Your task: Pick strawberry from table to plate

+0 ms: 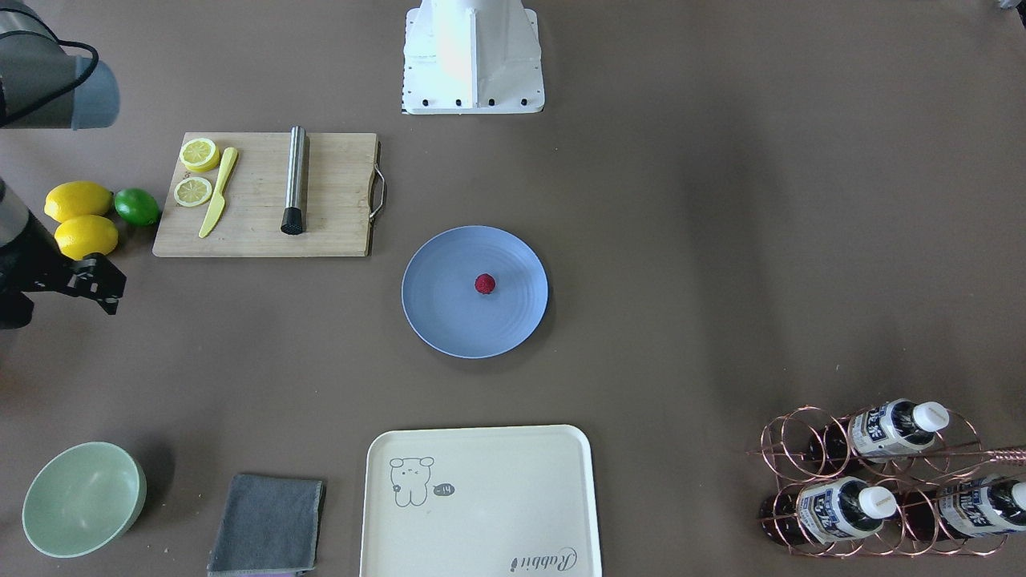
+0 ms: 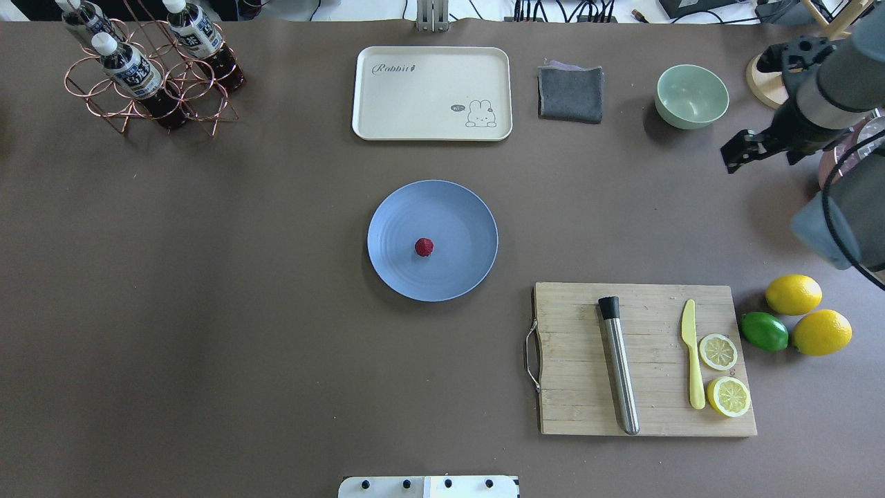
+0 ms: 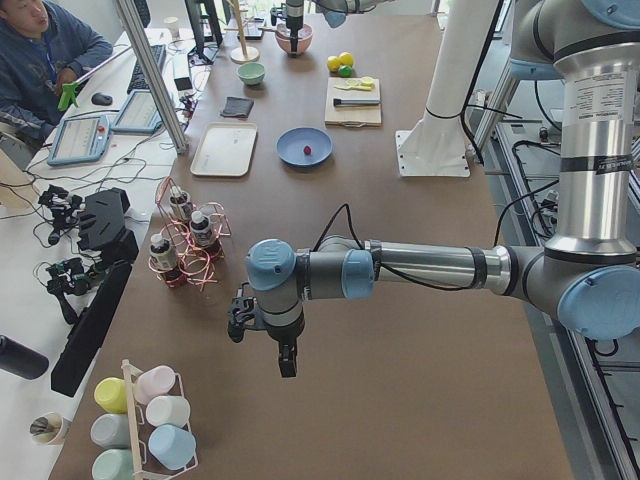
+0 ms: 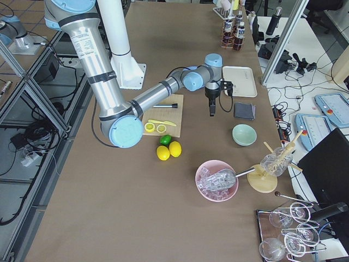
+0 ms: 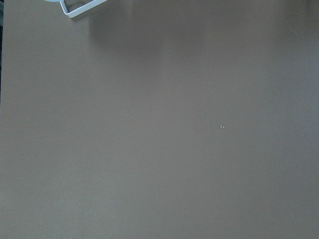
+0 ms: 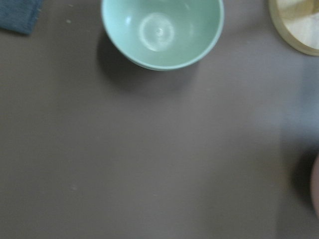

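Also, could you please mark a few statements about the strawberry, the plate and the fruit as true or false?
1. The strawberry lies on the plate. True.
2. The right tool holds the strawberry. False: it hangs well apart from it, near the green bowl.
3. The lime sits on the cutting board. False: it is on the table, beside the lemons.
4. Two lemon slices lie on the cutting board. True.

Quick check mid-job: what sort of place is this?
Likely a robotics lab staged as a drinks bar: a person beside control tablets, a cutting board with lemon slices, racked bottles.
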Controlling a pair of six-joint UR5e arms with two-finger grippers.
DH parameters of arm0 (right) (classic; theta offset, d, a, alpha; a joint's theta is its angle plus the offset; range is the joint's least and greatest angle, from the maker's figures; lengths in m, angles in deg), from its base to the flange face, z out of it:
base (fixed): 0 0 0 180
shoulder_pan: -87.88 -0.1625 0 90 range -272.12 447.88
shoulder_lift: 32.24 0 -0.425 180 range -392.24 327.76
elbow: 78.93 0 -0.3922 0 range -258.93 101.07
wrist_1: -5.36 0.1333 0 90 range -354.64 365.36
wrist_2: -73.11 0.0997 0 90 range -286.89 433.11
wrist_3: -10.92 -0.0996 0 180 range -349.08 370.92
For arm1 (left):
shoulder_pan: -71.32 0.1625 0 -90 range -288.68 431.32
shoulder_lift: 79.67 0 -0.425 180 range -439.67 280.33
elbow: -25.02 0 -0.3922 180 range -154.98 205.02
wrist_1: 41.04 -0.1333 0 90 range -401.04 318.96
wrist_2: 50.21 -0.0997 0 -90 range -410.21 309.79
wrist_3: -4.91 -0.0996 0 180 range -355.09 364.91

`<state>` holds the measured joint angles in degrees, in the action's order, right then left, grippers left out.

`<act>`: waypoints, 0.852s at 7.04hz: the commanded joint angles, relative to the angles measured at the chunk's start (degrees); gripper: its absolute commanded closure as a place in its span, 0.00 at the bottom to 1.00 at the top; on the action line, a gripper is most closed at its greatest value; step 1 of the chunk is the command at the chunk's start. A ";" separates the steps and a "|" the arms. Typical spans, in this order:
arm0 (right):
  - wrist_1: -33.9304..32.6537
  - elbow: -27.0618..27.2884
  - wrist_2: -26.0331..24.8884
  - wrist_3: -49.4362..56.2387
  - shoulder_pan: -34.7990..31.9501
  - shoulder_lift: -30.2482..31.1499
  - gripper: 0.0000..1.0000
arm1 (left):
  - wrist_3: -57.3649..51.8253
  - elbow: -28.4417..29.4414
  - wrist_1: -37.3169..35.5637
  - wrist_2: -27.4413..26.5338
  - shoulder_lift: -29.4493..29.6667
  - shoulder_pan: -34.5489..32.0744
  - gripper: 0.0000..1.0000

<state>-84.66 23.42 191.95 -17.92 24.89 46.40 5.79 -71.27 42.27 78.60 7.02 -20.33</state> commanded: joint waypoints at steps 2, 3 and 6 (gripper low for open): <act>0.19 0.13 7.78 22.20 -15.01 11.85 0.00 | 0.00 -0.22 0.01 0.04 0.05 -0.03 0.00; 0.19 0.22 8.85 26.16 -18.89 14.75 0.00 | 0.00 -0.31 0.01 -0.05 0.05 -0.03 0.00; 0.46 0.31 8.51 27.61 -24.28 20.05 0.00 | 0.00 -0.75 0.10 0.21 -0.04 -0.03 0.00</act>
<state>-84.28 23.68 200.44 9.62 2.42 64.78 5.79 -71.77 42.30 78.59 7.07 -20.35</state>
